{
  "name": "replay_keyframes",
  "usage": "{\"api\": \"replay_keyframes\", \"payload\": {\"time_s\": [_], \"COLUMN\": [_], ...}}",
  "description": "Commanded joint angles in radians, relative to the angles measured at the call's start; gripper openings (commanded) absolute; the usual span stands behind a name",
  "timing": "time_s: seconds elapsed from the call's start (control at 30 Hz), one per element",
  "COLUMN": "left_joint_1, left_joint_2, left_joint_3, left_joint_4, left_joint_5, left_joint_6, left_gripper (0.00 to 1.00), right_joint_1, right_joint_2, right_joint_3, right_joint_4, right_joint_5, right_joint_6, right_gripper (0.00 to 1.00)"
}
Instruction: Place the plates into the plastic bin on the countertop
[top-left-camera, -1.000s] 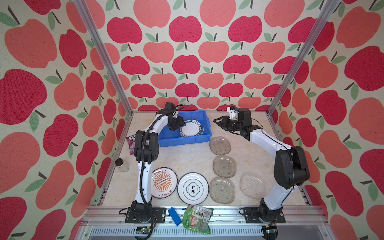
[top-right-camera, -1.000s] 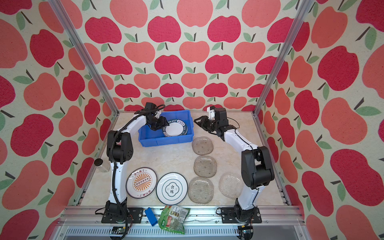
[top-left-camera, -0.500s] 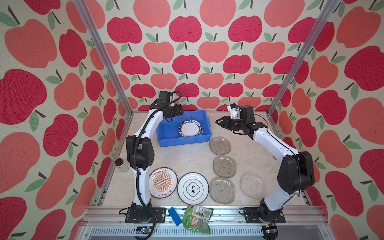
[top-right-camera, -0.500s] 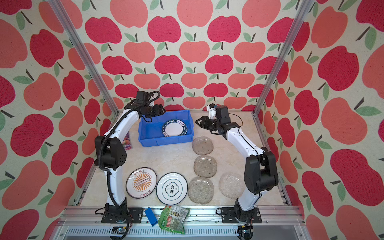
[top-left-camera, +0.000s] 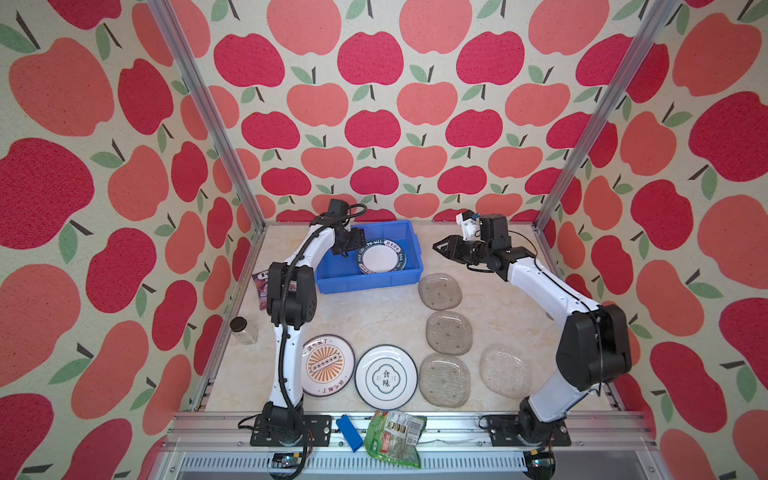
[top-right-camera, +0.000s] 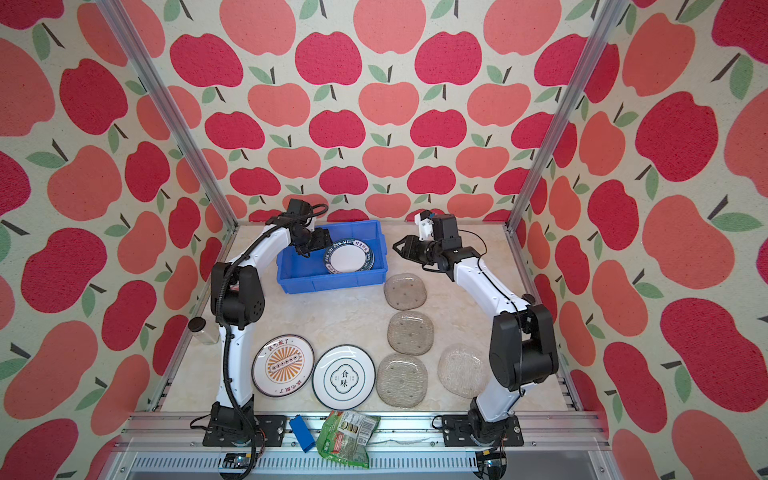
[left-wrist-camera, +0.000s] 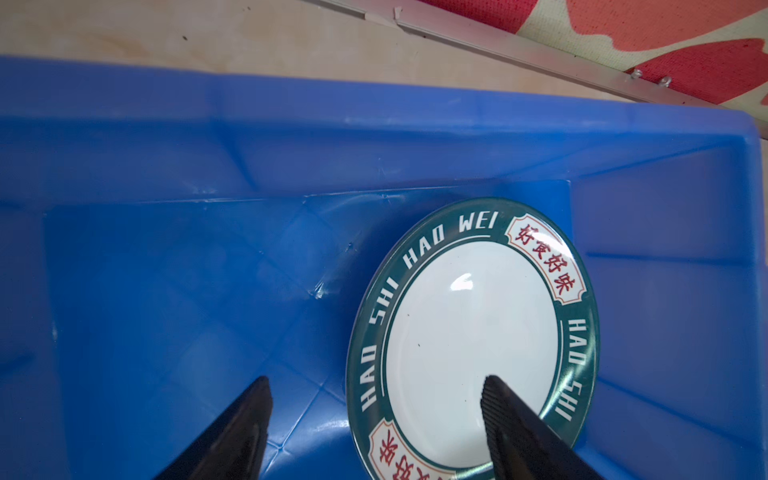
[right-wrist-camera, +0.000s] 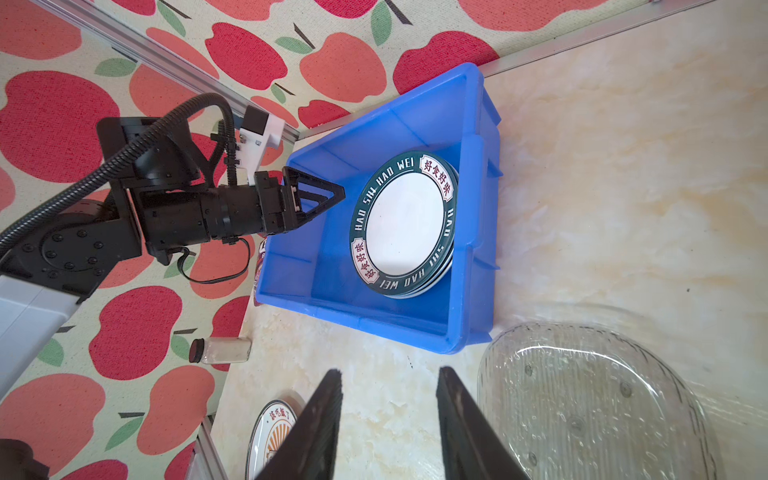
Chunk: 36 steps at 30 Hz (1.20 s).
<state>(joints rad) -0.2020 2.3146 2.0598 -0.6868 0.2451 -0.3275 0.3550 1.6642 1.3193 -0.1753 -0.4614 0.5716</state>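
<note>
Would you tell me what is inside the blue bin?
A stack of round plates; the top one, lettered HAO SHI HAO WEI, covers those beneath, showing only their rims.

You can't count the plates (right-wrist-camera: 417, 293) under the lettered plate (right-wrist-camera: 409, 224): only rim slivers show. In the left wrist view it runs off frame, and one finger (left-wrist-camera: 519, 428) of the left gripper (left-wrist-camera: 376, 380) covers its rim. The purple packet (top-left-camera: 259, 291) at the left edge of the countertop (top-left-camera: 374, 316) is half behind the left arm (top-left-camera: 291, 291).
</note>
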Motion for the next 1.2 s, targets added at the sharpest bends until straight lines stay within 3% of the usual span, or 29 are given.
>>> {"api": "replay_keyframes", "payload": {"time_s": [0.0,0.1,0.23,0.6,1.17], "left_joint_1": [0.002,0.006,0.008,-0.017,-0.037], "left_joint_2": [0.017,0.024,0.016,0.056,0.164], "left_joint_3": [-0.009,-0.037,-0.093,-0.091,0.089], "left_joint_4": [0.024,0.057,0.118,0.143,0.115], "left_joint_5": [0.044,0.091,0.146,0.176,0.218], "left_joint_6": [-0.040,-0.063,-0.099,-0.144,-0.160], "left_gripper": [0.85,0.95,0.99,0.99,0.99], "right_joint_1": [-0.015,-0.023,-0.028,-0.034,-0.040], "right_joint_2": [-0.035,-0.033,-0.028,-0.033,-0.037], "right_joint_3": [-0.019,-0.018,-0.021,-0.037,-0.052], "right_joint_4": [-0.022,-0.021,-0.012,-0.009,-0.016], "right_joint_5": [0.009,0.004,-0.009,-0.018,-0.008], "right_joint_6": [-0.022,-0.021,-0.011,0.002,0.001], "right_gripper": [0.41,0.41,0.41,0.41,0.41]}}
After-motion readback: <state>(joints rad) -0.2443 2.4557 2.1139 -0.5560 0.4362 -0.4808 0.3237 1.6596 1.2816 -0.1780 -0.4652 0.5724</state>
